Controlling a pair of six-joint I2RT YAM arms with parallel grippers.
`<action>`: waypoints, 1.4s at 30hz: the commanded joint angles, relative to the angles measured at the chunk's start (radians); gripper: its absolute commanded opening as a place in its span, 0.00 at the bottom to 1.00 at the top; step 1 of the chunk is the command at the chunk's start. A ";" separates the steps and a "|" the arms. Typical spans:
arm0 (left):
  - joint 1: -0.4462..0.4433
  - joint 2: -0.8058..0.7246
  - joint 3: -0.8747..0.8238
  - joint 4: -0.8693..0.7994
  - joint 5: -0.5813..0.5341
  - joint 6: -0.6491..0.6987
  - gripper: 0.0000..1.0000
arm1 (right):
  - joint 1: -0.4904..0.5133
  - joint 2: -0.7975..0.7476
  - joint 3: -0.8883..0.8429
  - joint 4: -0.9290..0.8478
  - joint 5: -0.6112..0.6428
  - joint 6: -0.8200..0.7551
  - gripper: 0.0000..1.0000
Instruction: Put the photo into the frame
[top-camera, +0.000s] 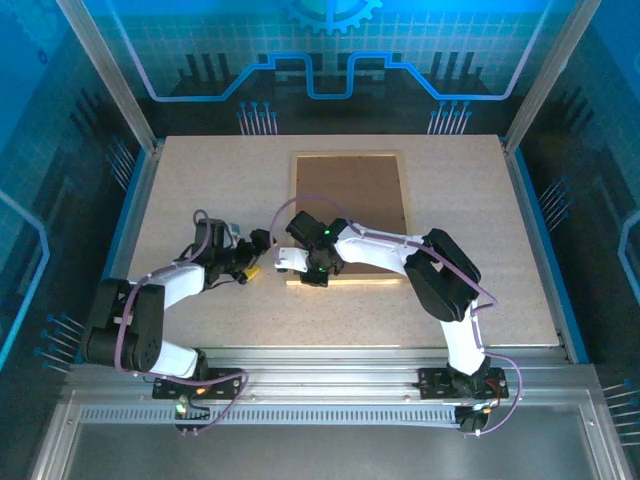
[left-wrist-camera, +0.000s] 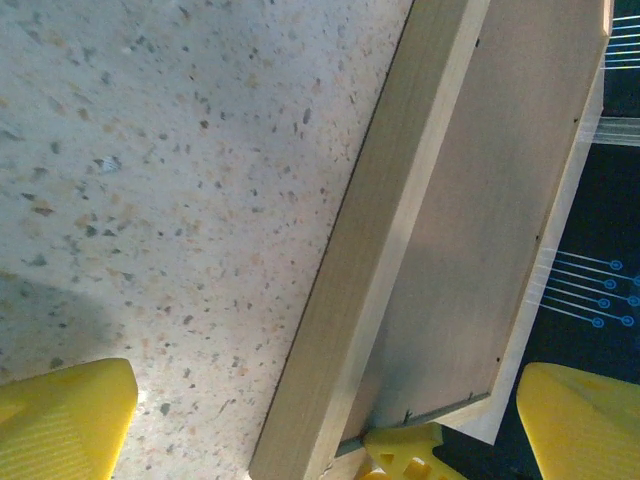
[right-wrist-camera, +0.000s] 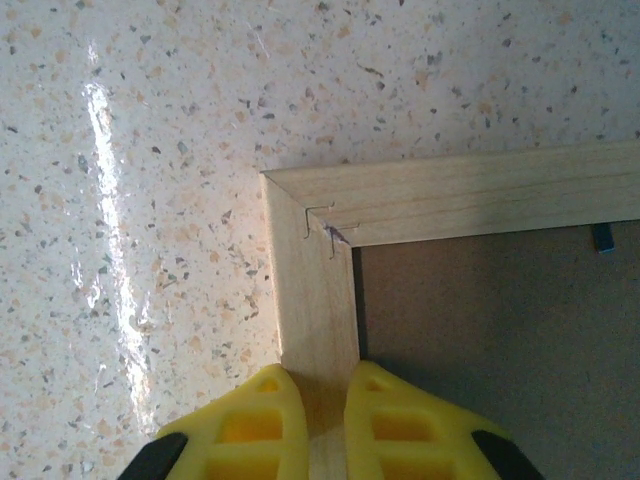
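Note:
The frame (top-camera: 345, 153) lies flat at the back middle of the table, its light wood rails around a brown backing board (top-camera: 350, 210). The photo is hidden. My right gripper (top-camera: 312, 272) sits at the frame's near left corner. In the right wrist view its yellow fingers (right-wrist-camera: 260, 410) press both sides of the wooden rail (right-wrist-camera: 310, 290), so the right gripper (right-wrist-camera: 316, 375) is shut on it. My left gripper (top-camera: 252, 268) hovers just left of that corner, wide open. Between its spread fingers (left-wrist-camera: 70, 415) runs the frame's rail (left-wrist-camera: 370, 260), untouched.
The speckled tabletop (top-camera: 200, 190) spreads left and right of the frame. Metal posts and blue walls (top-camera: 110, 120) enclose the table. An aluminium rail (top-camera: 330, 355) runs along the near edge by the arm bases.

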 joint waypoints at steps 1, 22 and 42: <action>-0.025 -0.014 -0.025 0.036 0.020 -0.042 0.99 | -0.024 -0.038 0.017 -0.070 -0.029 0.038 0.00; -0.100 0.019 -0.044 0.155 -0.028 -0.147 0.97 | -0.034 -0.103 -0.027 -0.042 -0.011 0.055 0.00; 0.040 0.008 0.063 0.023 -0.072 -0.035 0.99 | 0.020 -0.035 0.010 -0.013 0.026 0.065 0.47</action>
